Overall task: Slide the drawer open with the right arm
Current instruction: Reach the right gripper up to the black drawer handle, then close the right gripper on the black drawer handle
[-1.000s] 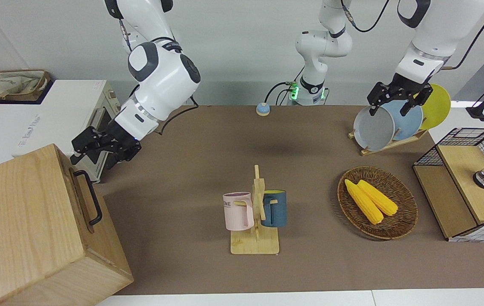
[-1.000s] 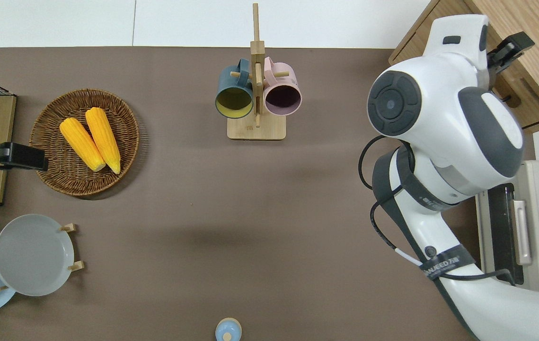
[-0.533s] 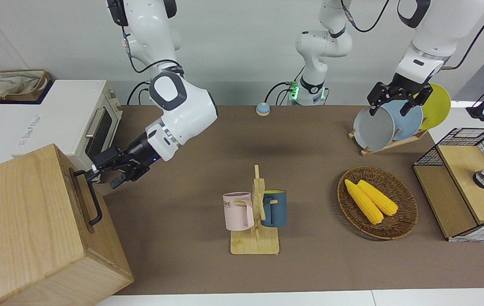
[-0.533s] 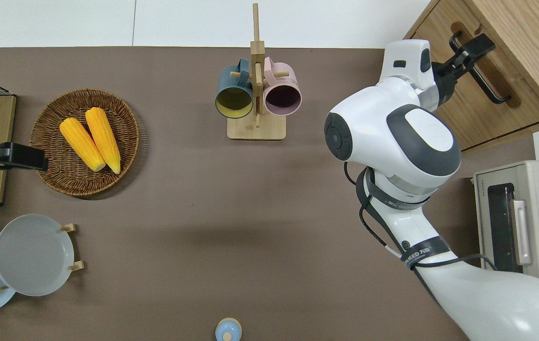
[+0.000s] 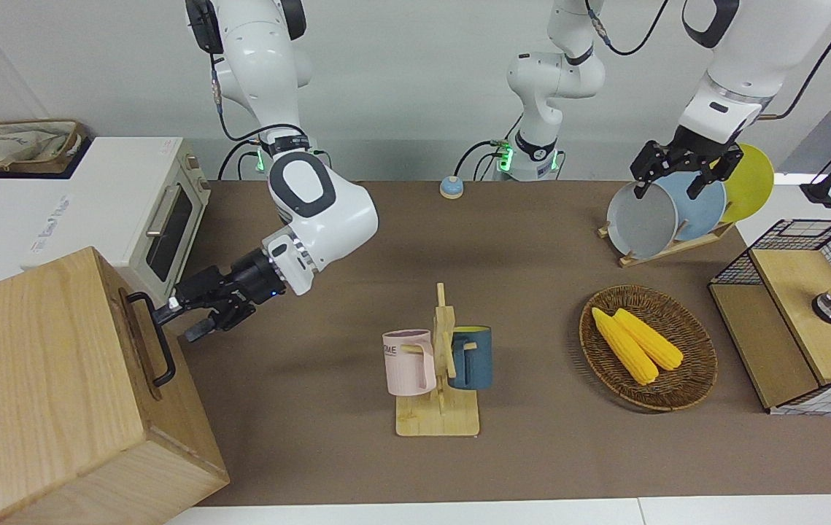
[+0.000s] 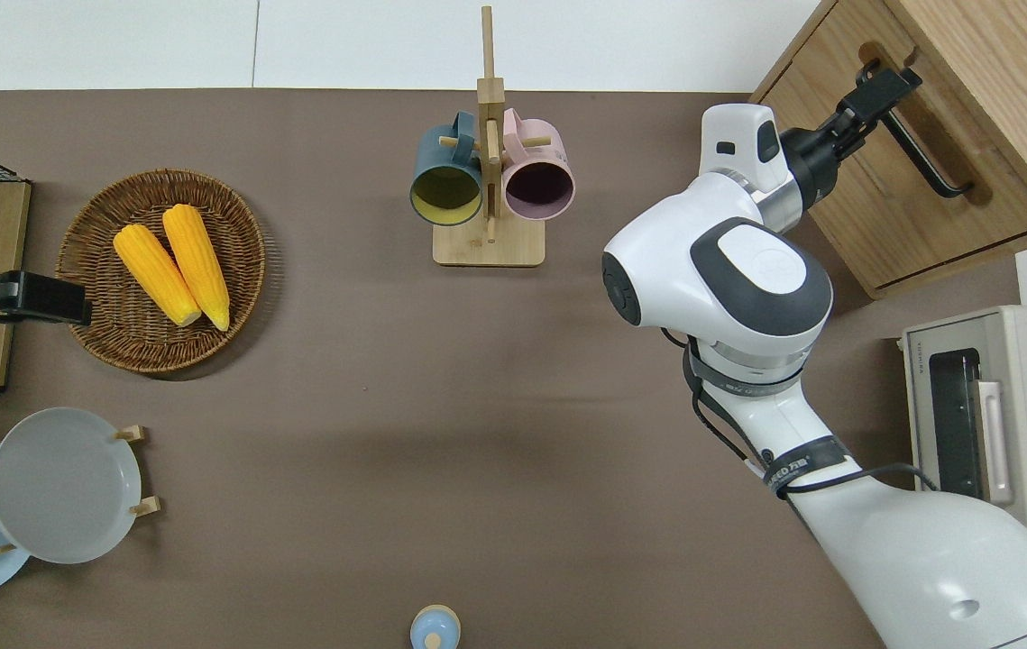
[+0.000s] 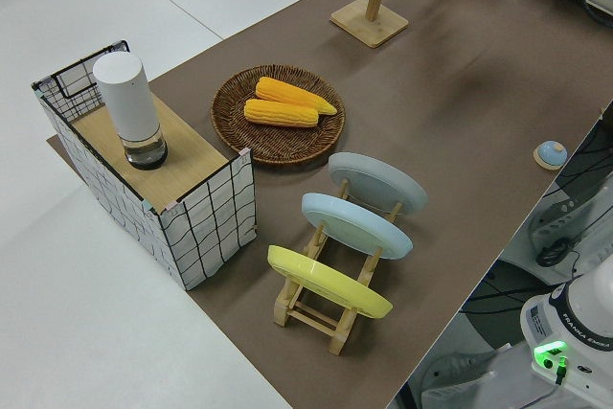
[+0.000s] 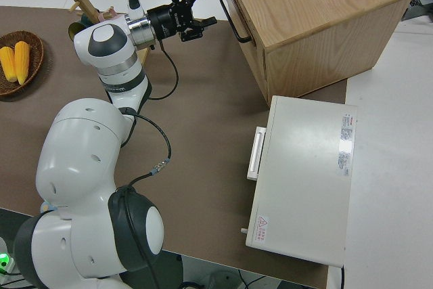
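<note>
- At the right arm's end of the table sits the big wooden box [image 5: 36,379], its front turned toward the table's middle. That leaves the drawer [image 6: 901,194] room to travel out over bare mat.
- The drawer takes up nearly the whole of that front. We judge it shut, since its face looks flush with the box, so the pull has not begun.
- Its black loop handle [image 5: 160,339] stands proud of the face, giving fingers a bar to close around.
- The white toaster oven [image 5: 109,197] stands beside the box, nearer to the robots, and plays no part here.
- The right gripper [image 5: 183,321] is stretched out low and level, pointing at the handle's end nearer the robots. Its jaws are spread, and the right side view shows a small gap short of the bar. We read this as lining up for the grasp.
- Mid-table, the mug rack [image 5: 443,364] stands well apart from the drawer's path.
- Toward the left arm's end are the basket [image 5: 648,405] of corn [image 5: 634,343] and the wire cabinet [image 5: 794,306].
- The left gripper [image 5: 670,182] is parked, jaws spread.
</note>
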